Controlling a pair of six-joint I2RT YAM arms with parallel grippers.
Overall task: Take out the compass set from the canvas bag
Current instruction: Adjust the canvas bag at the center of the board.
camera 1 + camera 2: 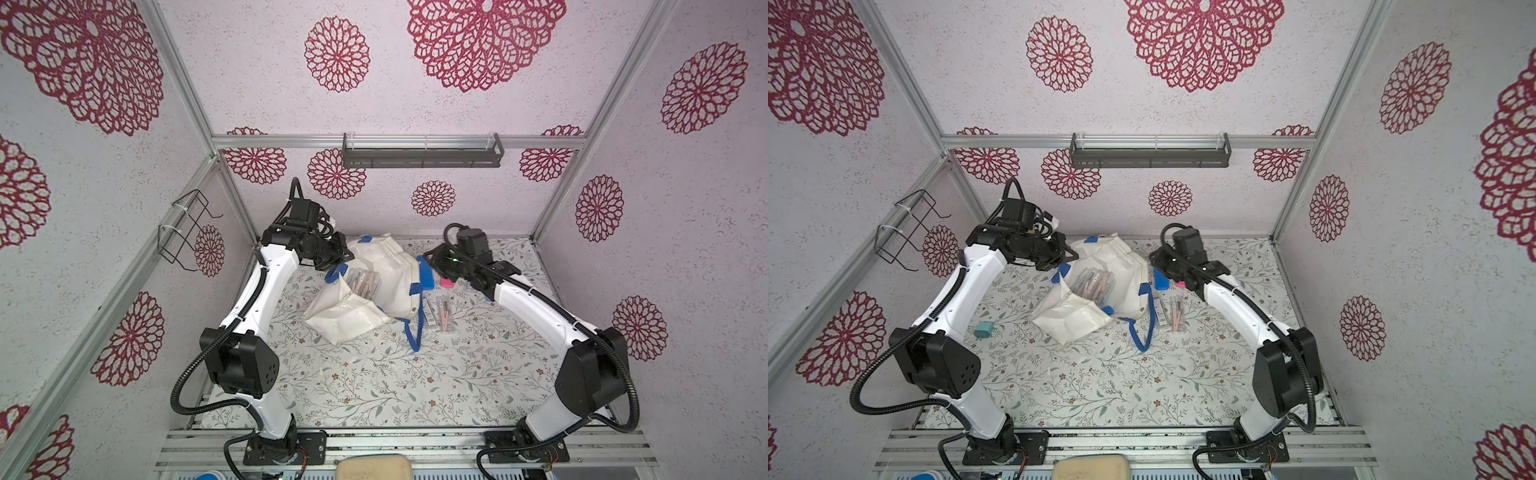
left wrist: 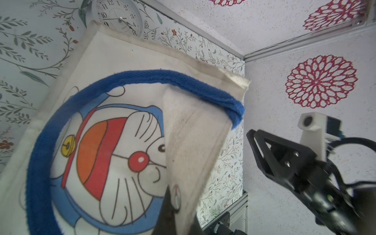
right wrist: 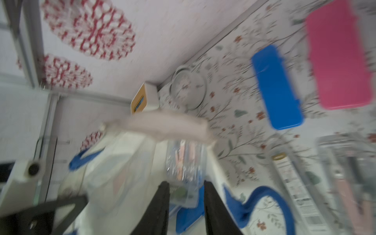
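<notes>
The off-white canvas bag [image 1: 386,266] [image 1: 1121,266] lies slumped at the back of the table, mouth toward the front left. Its cartoon print [image 2: 114,142] fills the left wrist view. A clear compass set [image 1: 365,283] [image 1: 1094,284] [image 3: 184,160] lies in the bag's mouth. My left gripper [image 1: 343,249] [image 2: 179,213] is shut on the bag's rim flap beside a snap button, holding it up. My right gripper [image 1: 428,255] [image 3: 186,183] hovers at the bag's right side, its fingers apart and pointing at the pack, nothing gripped. That view is blurred.
A second clear compass pack [image 1: 441,313] [image 1: 1171,313] lies right of the bag, beside a loose blue handle [image 1: 413,332]. A blue case [image 1: 427,276] [image 3: 276,87] and a pink case [image 1: 448,283] [image 3: 339,55] sit under my right arm. A clock [image 2: 116,16] and a teal plug [image 1: 984,330] are nearby.
</notes>
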